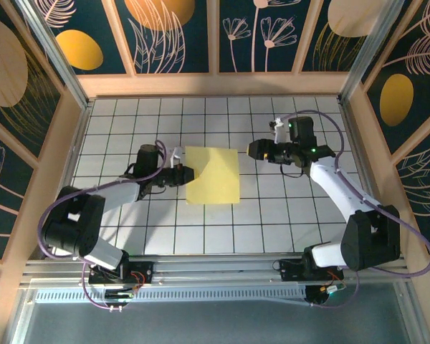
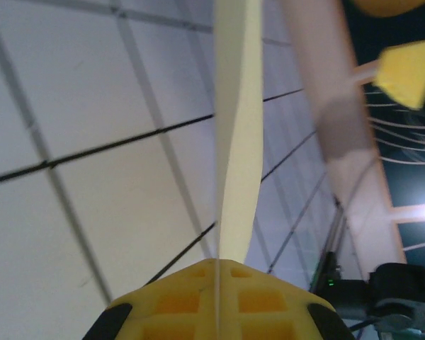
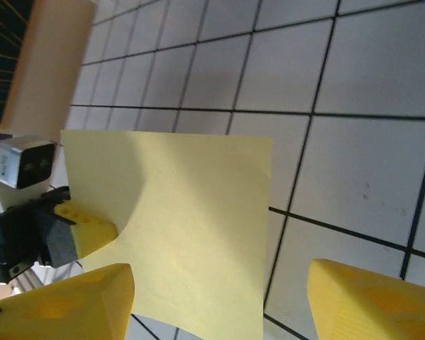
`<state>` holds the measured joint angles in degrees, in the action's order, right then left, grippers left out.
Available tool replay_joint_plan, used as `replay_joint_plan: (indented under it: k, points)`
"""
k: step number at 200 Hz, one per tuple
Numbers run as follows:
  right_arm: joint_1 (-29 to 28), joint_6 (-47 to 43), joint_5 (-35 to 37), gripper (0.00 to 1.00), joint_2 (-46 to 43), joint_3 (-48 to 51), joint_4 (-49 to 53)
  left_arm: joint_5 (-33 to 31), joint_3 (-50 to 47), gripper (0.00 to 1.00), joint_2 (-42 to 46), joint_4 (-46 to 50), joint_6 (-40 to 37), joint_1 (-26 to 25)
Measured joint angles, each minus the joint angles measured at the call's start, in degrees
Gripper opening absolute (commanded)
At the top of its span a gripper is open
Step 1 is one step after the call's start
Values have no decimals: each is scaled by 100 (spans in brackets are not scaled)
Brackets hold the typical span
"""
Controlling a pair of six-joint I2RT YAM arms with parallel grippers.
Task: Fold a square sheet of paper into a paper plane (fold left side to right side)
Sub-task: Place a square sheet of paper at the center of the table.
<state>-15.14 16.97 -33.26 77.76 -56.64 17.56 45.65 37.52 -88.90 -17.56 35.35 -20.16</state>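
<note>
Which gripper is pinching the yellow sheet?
The left gripper, shut on the left edge of the square sheet of paper. The right gripper stands open, off it.

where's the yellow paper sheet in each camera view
top external: yellow sheet at the centre of the frame.
left wrist: edge-on strip standing up from the fingers, mid-frame.
right wrist: lower centre, reaching left.
shared landmark: left gripper pinching the sheet's left edge.

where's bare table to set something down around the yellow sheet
Free: the table tiles between the sheet of paper and the back ledge, and the near rows before the metal rail. Crowded: mid-table, where the left tool pinches the sheet's left edge and the open right tool sits by its right.
</note>
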Motion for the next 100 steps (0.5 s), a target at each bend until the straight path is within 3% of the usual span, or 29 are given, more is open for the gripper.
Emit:
replay_joint_plan:
  k: [37, 79, 100]
  points:
    - [-94, 444, 94, 53, 107, 627, -680, -369, 107, 0, -380, 592, -94, 0]
    - [-610, 804, 188, 29, 828, 693, -1187, -599, 413, 0, -540, 925, -247, 0]
    - [-883, 973, 201, 22, 1248, 693, -1392, -660, 450, 0, -577, 1038, -295, 0]
